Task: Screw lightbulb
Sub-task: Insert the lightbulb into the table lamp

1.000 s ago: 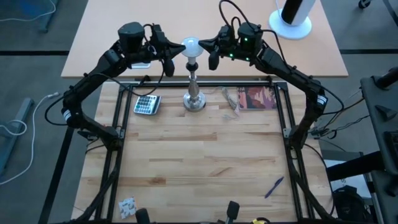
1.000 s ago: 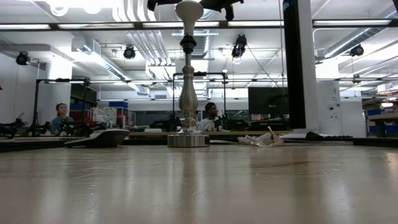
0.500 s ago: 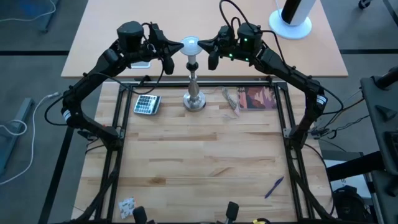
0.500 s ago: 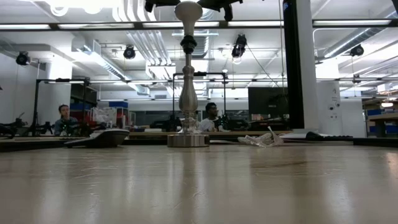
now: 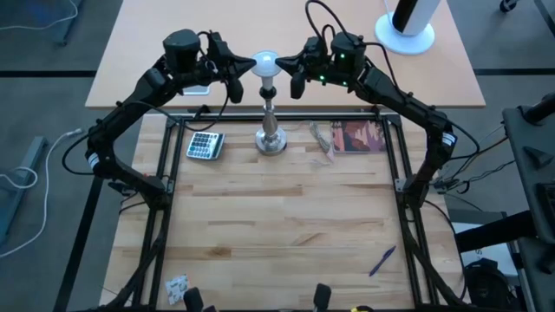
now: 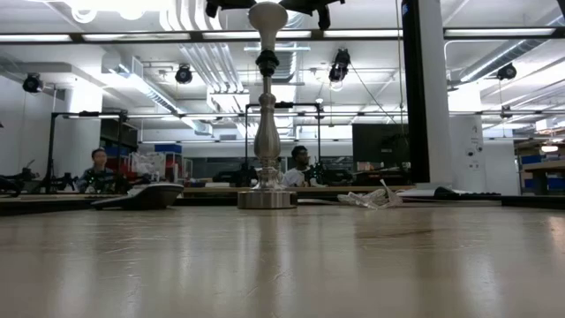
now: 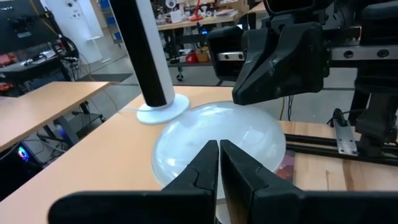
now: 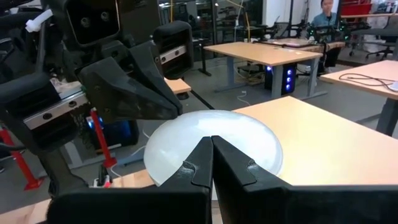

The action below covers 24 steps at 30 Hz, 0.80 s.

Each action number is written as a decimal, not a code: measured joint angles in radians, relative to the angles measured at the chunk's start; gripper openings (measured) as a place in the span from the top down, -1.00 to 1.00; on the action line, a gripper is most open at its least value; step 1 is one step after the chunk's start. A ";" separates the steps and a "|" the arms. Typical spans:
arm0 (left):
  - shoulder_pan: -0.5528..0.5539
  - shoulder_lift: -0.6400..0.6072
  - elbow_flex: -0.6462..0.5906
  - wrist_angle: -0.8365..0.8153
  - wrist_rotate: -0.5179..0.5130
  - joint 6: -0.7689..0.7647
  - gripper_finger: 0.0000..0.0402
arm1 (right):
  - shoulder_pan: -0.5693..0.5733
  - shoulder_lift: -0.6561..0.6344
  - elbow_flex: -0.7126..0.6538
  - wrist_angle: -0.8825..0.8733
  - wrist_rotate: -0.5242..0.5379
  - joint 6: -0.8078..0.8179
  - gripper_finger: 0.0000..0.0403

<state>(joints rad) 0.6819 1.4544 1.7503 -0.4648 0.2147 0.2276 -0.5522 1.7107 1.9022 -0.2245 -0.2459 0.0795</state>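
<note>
The small white frosted round lightbulb (image 5: 266, 62) sits on top of the tall silver stand with a black socket (image 5: 270, 130), which stands near the far edge of the light wooden table (image 5: 286, 225). The bulb stands straight up, its long line running up and down in line with the stand.

The left pincer (image 5: 236, 85) is just beside the bulb on the stand's left. The right pincer (image 5: 296, 82) is just beside the bulb on the stand's right. Both are about as near as each other, so the bulb sits right between them. Each wrist view looks at the bulb's round side, with the other pincer just past it.

Both pincers are clenched tight, with their two dark fingers pressed together. Neither one is holding the bulb. Their tips are very near the glass, but I cannot tell if they touch it.

I think the bulb is already in its socket. To turn it more, the two pincers can stay shut and turn it between them, with their tips pressed on the bulb's opposite sides.

A grey calculator (image 5: 205, 145) lies on the table left of the stand. No boxes or bowls are here.
</note>
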 joint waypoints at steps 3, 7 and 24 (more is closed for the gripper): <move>0.001 0.000 -0.001 0.004 0.000 0.000 0.98 | 0.000 0.000 0.000 -0.002 -0.013 0.001 1.00; 0.001 0.000 -0.001 0.006 0.000 0.000 0.99 | 0.003 0.000 0.000 -0.003 -0.014 0.001 1.00; 0.001 -0.027 -0.001 -0.007 0.001 0.000 0.87 | 0.005 -0.021 0.024 0.028 0.004 -0.045 1.00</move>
<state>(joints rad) 0.6828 1.4273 1.7496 -0.4721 0.2156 0.2276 -0.5473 1.6895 1.9265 -0.1961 -0.2421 0.0342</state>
